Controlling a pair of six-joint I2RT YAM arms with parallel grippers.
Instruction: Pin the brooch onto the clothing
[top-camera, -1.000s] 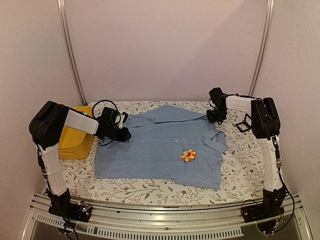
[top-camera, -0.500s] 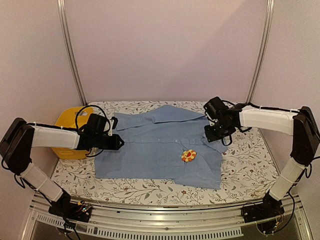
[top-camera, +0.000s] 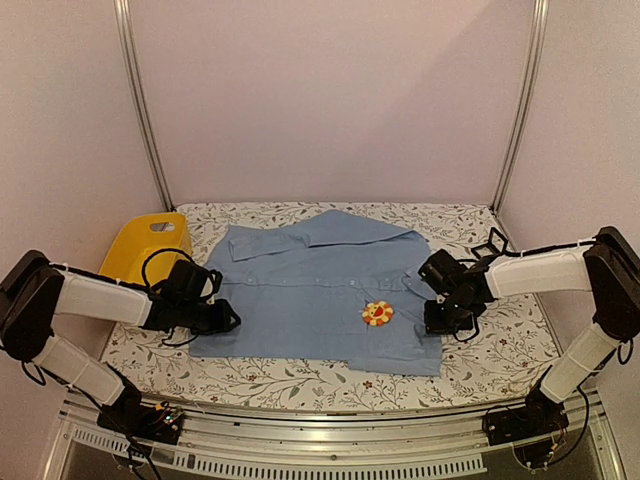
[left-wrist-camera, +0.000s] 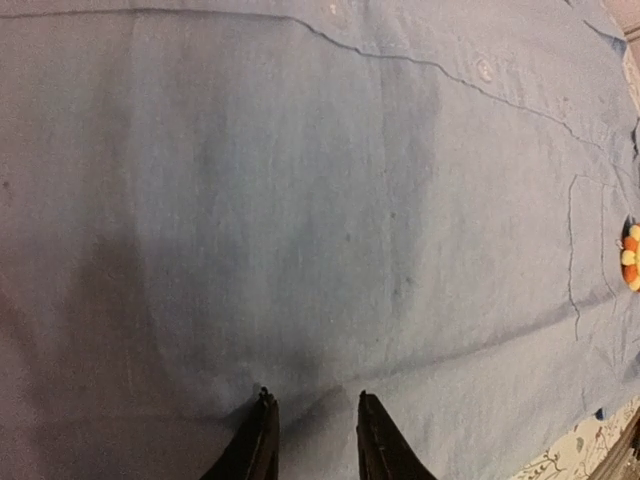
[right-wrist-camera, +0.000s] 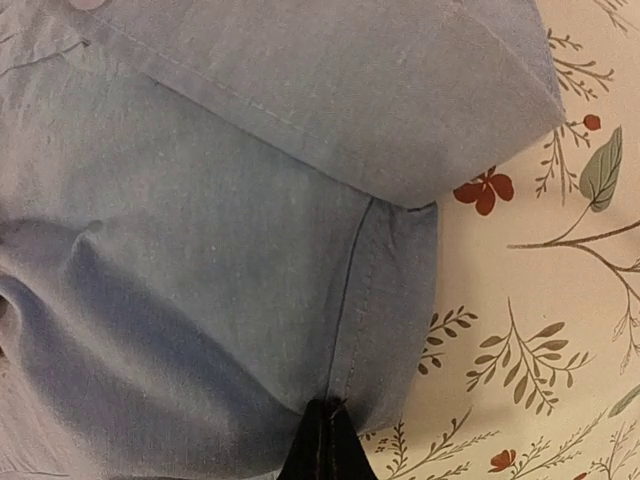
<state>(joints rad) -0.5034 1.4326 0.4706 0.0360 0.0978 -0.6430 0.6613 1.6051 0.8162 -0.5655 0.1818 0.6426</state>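
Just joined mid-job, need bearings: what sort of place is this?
Probably a lab robot cell: a floral-covered table boxed by plain walls, metal posts and a front rail, holding a shirt, brooch and basket.

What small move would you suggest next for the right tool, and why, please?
Probably open the right tool and ease it toward the brooch. The brooch lies on the shirt with nothing gripping it, and the right tool, its tips closed at the shirt's edge, sits on that side of it.
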